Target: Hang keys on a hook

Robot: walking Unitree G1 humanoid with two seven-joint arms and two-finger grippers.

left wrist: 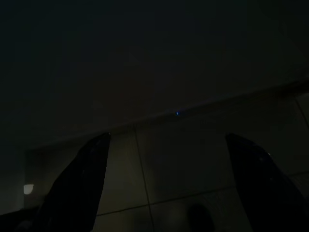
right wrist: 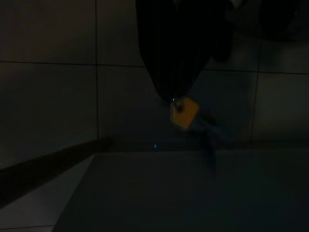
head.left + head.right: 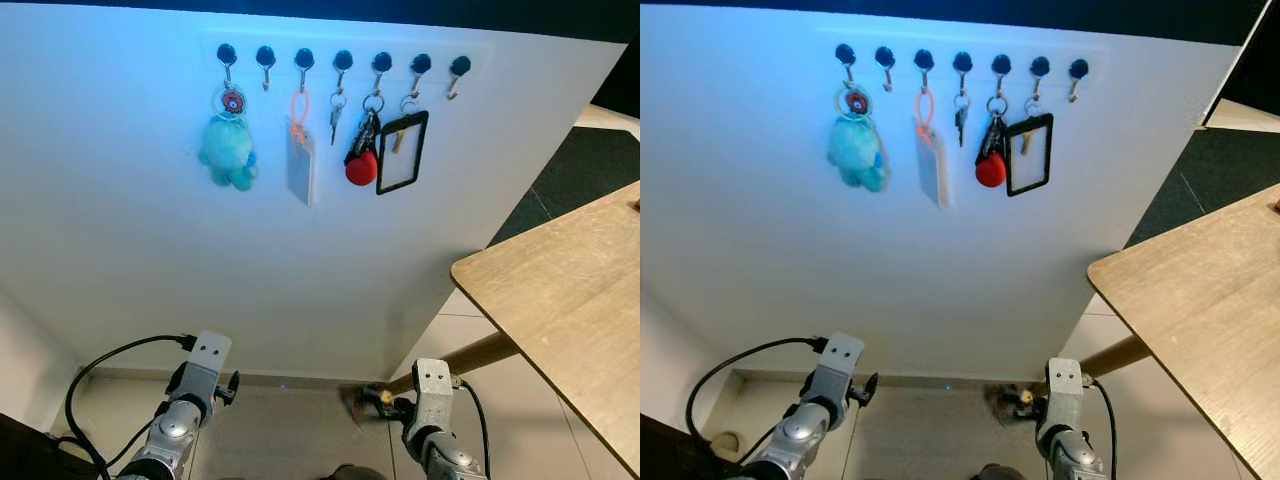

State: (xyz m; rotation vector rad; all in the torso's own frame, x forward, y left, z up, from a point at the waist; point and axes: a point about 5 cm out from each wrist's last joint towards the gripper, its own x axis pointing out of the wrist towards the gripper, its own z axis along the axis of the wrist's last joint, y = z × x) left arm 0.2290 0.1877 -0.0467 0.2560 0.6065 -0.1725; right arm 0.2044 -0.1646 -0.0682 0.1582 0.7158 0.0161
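From the head, a white wall (image 3: pixel 300 270) carries a rail (image 3: pixel 345 58) of seven hooks. Counting from its left end: a teal plush (image 3: pixel 229 150) on the first hook, the second hook (image 3: pixel 265 60) bare, an orange loop with a pale tag (image 3: pixel 300 165) on the third, a small key (image 3: pixel 336 115) on the fourth, a dark bunch with a red ball (image 3: pixel 361 167) on the fifth, a black frame (image 3: pixel 402 152) on the sixth, and the seventh hook (image 3: pixel 459 70) bare. So five hooks are filled and two are bare. A wooden table (image 3: pixel 570 300) stands right of the rail and lower, cut off by the picture's edge.

Both arms hang low, far below the rail. The left arm (image 3: pixel 185 405) and right arm (image 3: pixel 432 415) are cut off at the bottom edge. Just beside the right arm's wrist is a small blurred bunch (image 3: pixel 375 400), too smeared to name from here.

The left wrist view is very dark. The left gripper (image 1: pixel 169 188) has its two fingers (image 1: pixel 79 186) spread wide with nothing between them, over dim floor tiles.

The right wrist view is also dark. The right gripper (image 2: pixel 173 94) has its fingers pressed together on the keys (image 2: pixel 184 113), of which an orange-yellow tag hangs below the fingertips; the rest of the bunch is lost in shadow.
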